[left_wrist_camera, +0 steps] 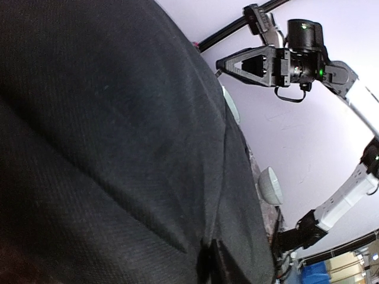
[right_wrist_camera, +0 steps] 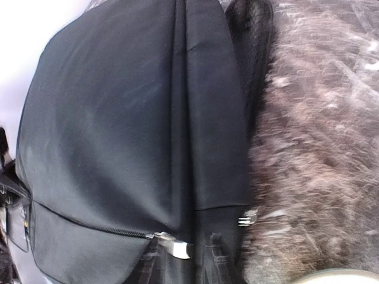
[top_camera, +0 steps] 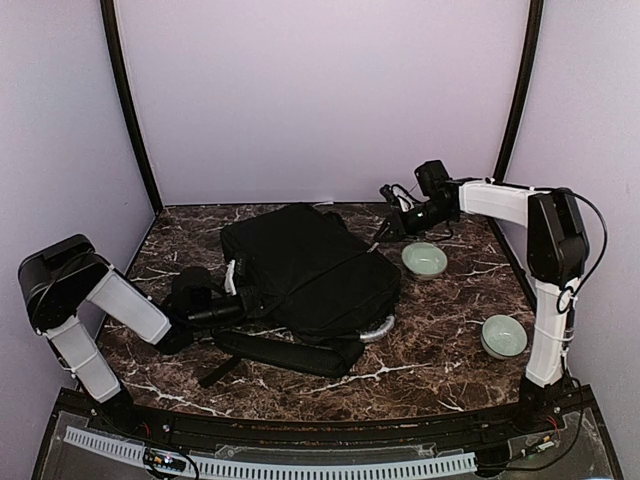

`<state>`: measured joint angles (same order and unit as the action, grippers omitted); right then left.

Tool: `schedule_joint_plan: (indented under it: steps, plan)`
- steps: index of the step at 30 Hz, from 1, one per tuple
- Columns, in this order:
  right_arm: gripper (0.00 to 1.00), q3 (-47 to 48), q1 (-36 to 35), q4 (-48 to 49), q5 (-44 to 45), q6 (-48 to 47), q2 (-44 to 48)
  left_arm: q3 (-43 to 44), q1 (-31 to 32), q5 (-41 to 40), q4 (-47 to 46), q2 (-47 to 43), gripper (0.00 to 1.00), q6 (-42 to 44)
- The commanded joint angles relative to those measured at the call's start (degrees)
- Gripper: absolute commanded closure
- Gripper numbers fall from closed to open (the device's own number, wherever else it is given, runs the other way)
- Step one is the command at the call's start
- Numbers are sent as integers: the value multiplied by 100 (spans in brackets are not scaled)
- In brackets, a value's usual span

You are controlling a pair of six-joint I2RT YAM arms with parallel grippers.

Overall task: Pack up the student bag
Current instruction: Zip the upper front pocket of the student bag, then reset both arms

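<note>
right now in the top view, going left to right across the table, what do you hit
left gripper → student bag → farther pale green bowl → nearer pale green bowl; the right gripper and the silver thing under the bag overlap the bag's right edge, so they are left out

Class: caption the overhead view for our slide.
Black student bag lies on the marble table, left gripper at its left edge, right gripper near its far-right corner, two green bowls alongside.

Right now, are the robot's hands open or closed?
Left hand: cannot tell, fingers lost against the black student bag.
Right hand: partly open.
</note>
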<state>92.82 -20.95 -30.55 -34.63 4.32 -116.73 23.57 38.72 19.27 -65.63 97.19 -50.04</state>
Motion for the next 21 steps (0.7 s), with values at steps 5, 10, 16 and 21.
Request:
schedule_joint_plan:
  steps: [5,10,16,21]
  plan:
    - [54,46,522,296,406,-350,966,1064,-113,-899,4133,-2079,51,1762]
    - [52,-102,868,520,289,-442,1676,2134,-443,-1978,6417,-2888,28,2995]
    - [48,84,1081,360,1075,-1379,2416,3980,-846,-2842,7698,-2409,11,4222]
    - [14,-36,1253,926,2372,-1374,3115,5805,-939,-3398,8394,-1452,10,4525]
